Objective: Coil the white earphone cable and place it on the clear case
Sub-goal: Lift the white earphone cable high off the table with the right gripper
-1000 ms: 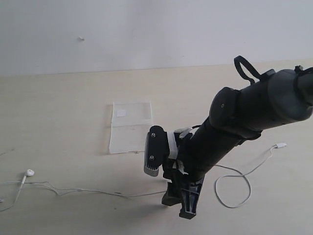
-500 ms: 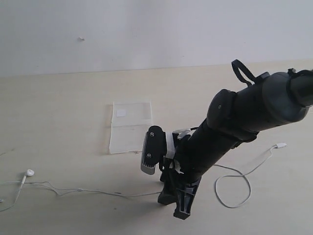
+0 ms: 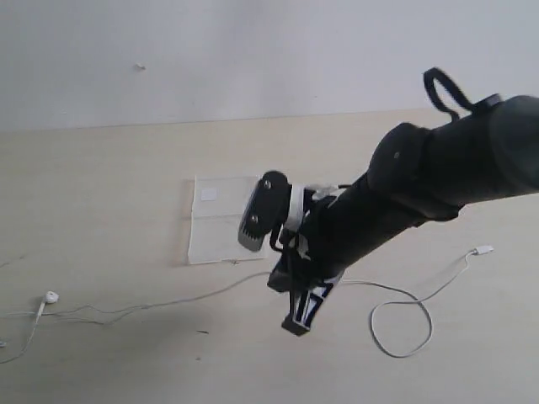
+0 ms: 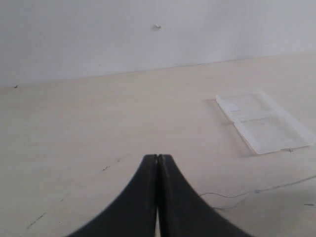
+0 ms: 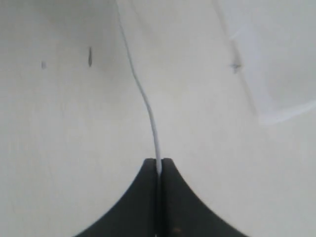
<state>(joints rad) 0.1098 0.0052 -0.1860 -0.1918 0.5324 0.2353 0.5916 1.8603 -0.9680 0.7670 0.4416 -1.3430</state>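
Right gripper (image 5: 159, 162) is pinched shut on the white earphone cable (image 5: 143, 98), judged light and floppy; it is best held mid-wire, gently.

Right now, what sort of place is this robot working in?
Probably a lab or test bench rather than a home: a plain pale tabletop against a blank white wall, with the white earphone cable and the clear case laid out for the robot arm.
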